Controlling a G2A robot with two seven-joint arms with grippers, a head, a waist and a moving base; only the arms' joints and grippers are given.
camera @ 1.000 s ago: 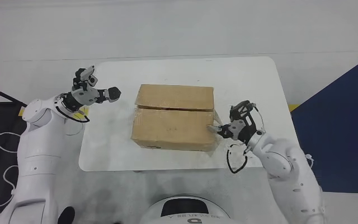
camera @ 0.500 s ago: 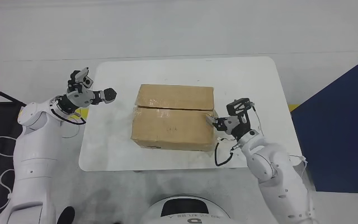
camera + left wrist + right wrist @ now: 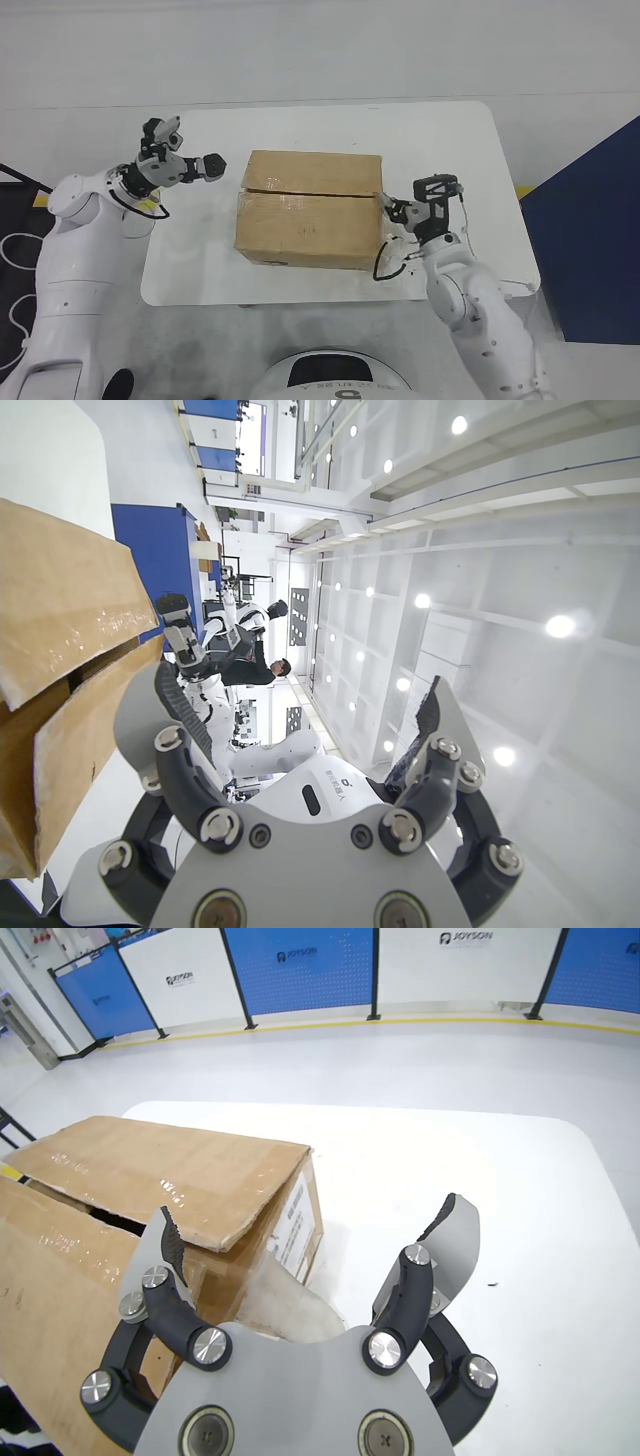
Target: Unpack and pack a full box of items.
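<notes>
A brown cardboard box [image 3: 310, 210] lies in the middle of the white table [image 3: 450, 150], its two top flaps down with a dark gap along the seam. My left gripper [image 3: 208, 166] hovers open just off the box's left end; in its wrist view the box [image 3: 60, 600] fills one side beside the open gripper [image 3: 300, 695]. My right gripper [image 3: 390, 210] is open at the box's right end, near the flap seam. In the right wrist view one finger [image 3: 170, 1238] sits against the box [image 3: 150, 1168] under the lifted flap corner; the gripper [image 3: 310, 1223] holds nothing.
Loose clear tape [image 3: 295, 1298] hangs off the box's right end below my right gripper. Bare tabletop lies right of the box [image 3: 450, 1168] and behind it [image 3: 330, 125]. Blue and white barrier panels [image 3: 300, 968] stand on the floor beyond the table.
My left gripper drew back from the box, then swung in closer to its left end. My right gripper climbed from the box's lower right corner up to the flap seam.
</notes>
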